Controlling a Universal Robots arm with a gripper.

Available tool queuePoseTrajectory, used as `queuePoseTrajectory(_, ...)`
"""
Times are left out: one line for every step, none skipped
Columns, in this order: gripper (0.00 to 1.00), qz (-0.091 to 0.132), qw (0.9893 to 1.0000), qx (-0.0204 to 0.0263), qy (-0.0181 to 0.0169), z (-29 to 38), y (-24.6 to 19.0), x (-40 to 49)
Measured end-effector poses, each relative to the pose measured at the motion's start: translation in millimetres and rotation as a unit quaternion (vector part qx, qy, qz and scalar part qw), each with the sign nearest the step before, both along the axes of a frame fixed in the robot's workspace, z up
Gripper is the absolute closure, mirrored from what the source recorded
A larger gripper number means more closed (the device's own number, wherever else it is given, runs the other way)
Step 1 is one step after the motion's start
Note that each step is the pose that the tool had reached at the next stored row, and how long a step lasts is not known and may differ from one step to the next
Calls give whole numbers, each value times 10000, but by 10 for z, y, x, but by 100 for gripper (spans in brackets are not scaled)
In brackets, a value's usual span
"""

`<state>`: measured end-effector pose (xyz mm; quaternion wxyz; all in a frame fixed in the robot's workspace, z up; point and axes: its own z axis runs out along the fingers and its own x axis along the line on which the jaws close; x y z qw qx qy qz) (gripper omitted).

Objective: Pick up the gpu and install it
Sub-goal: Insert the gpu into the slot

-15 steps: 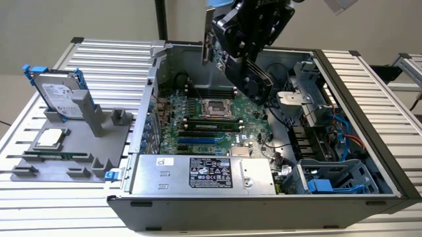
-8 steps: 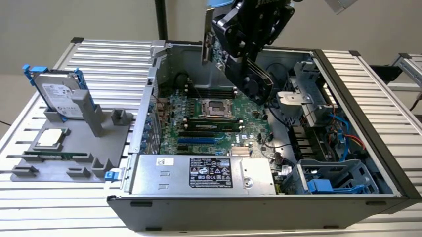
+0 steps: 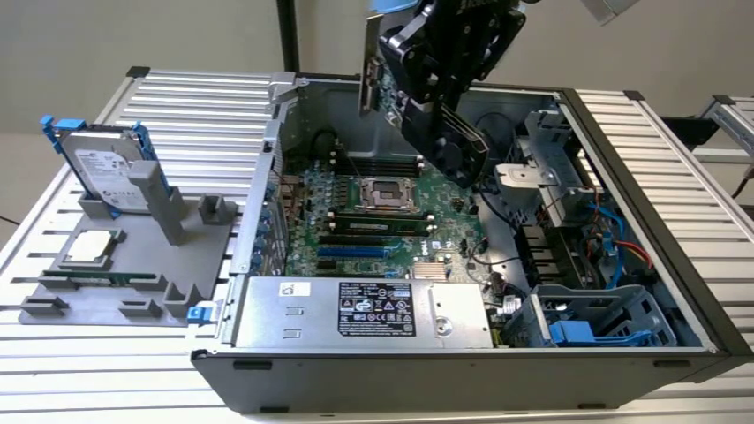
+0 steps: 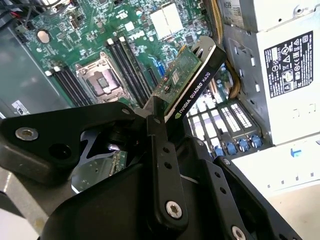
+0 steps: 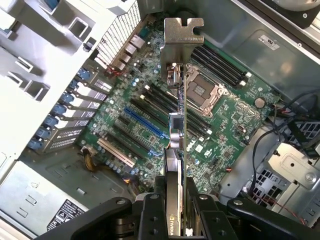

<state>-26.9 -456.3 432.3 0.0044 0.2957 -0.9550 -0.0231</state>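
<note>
The gpu (image 5: 177, 135) is a slim green card, black shroud on one face, silver bracket at its far end. The claw (image 5: 176, 202) grips its middle, holding it edge-on over the motherboard (image 3: 353, 225) in an open computer case (image 3: 642, 208) on a ribbed metal desk (image 3: 177, 97).

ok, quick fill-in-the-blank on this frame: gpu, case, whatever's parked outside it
1. The claw is ___ on the gpu.
2. The gpu hangs above the green ___ inside the open case.
3. On the exterior view's left, the hard drive sits in a ___ frame.

Missing words: shut; motherboard; blue.
</note>
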Motion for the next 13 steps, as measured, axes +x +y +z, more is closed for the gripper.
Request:
queuePoseTrajectory(100, 42, 10000, 0, 0, 0, 0, 0)
queuePoseTrajectory(100, 92, 10000, 0, 0, 0, 0, 0)
queuePoseTrajectory(100, 150, 9999, 0, 0, 0, 0, 0)
queuePoseTrajectory(100, 222, 9998, 0, 0, 0, 0, 0)
queuePoseTrajectory(100, 297, 9996, 0, 0, 0, 0, 0)
queuePoseTrajectory(100, 372, 9993, 0, 0, 0, 0, 0)
queuePoseTrajectory(100, 443, 9990, 0, 0, 0, 0, 0)
queuePoseTrajectory(100, 497, 9988, 0, 0, 0, 0, 0)
queuePoseTrajectory(100, 548, 9985, 0, 0, 0, 0, 0)
queuePoseTrajectory(100, 597, 9982, 0, 0, 0, 0, 0)
queuePoseTrajectory(100, 641, 9979, 0, 0, 0, 0, 0)
queuePoseTrajectory(100, 681, 9977, 0, 0, 1, 0, 0)
queuePoseTrajectory(100, 726, 9974, 1, -1, 2, 0, 0)
